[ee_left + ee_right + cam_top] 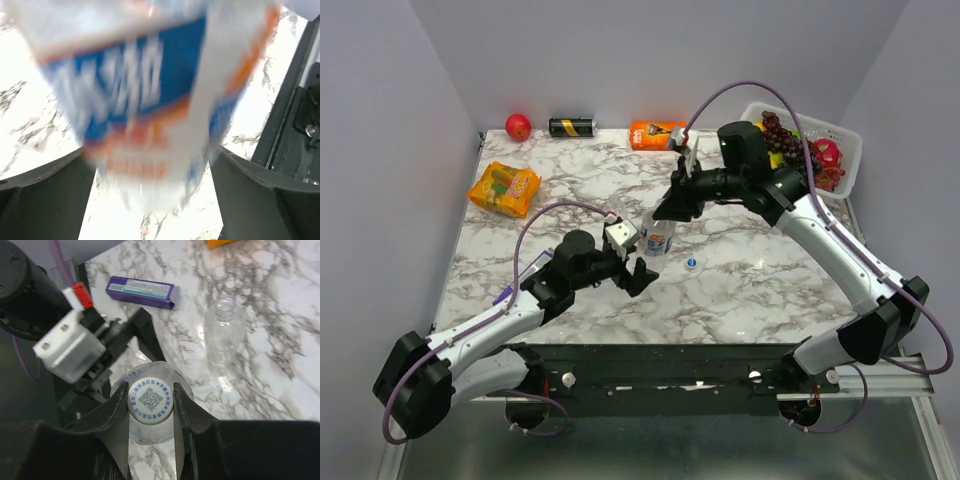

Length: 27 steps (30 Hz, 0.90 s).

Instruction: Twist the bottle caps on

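A small clear bottle (658, 241) with a blue and orange label hangs above mid-table from my right gripper. It fills the left wrist view (140, 90), blurred. My left gripper (644, 264) is wide open beside its body, not holding it. My right gripper (664, 214) is above it, shut on the whitish cap (150, 400), which sits on the bottle's mouth. The cap has a printed code on top. A bluish cap (691, 264) lies on the table just right of the bottle. A second clear bottle (222, 330) stands open, without a cap, beyond the held one.
A purple box (142, 290) lies by the left arm. Along the back stand a red apple (518, 126), a black-and-yellow can (572, 127) and an orange box (657, 134). An orange snack bag (504, 189) lies at the left. A white fruit basket (845, 140) stands at the back right.
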### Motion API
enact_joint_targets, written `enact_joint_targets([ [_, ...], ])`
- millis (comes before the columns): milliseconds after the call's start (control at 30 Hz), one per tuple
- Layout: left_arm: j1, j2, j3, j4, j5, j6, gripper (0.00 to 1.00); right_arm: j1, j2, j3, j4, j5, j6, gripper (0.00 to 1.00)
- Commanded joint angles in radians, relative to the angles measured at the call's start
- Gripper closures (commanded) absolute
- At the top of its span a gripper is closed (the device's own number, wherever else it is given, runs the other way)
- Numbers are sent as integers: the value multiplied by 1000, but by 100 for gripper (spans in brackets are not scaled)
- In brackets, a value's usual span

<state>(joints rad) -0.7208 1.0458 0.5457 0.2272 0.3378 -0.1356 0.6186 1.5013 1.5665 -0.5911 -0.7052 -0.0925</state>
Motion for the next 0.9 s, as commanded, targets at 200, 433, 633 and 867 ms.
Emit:
enact_joint_targets([
  [200,14,-156,-27,-247,-82,93,1,-279,-133,-200,52,249,-187,100],
  [433,17,-153,-33,-241,-60,105,2,-384,-67,-247,175,277,-268,100],
  [633,38,-139,-36,-232,-53,102,1,-439,-3,-247,235,294,-288,99],
  [867,54,-127,-33,-232,-42,99,2,-490,53,-258,287,268,-282,87],
])
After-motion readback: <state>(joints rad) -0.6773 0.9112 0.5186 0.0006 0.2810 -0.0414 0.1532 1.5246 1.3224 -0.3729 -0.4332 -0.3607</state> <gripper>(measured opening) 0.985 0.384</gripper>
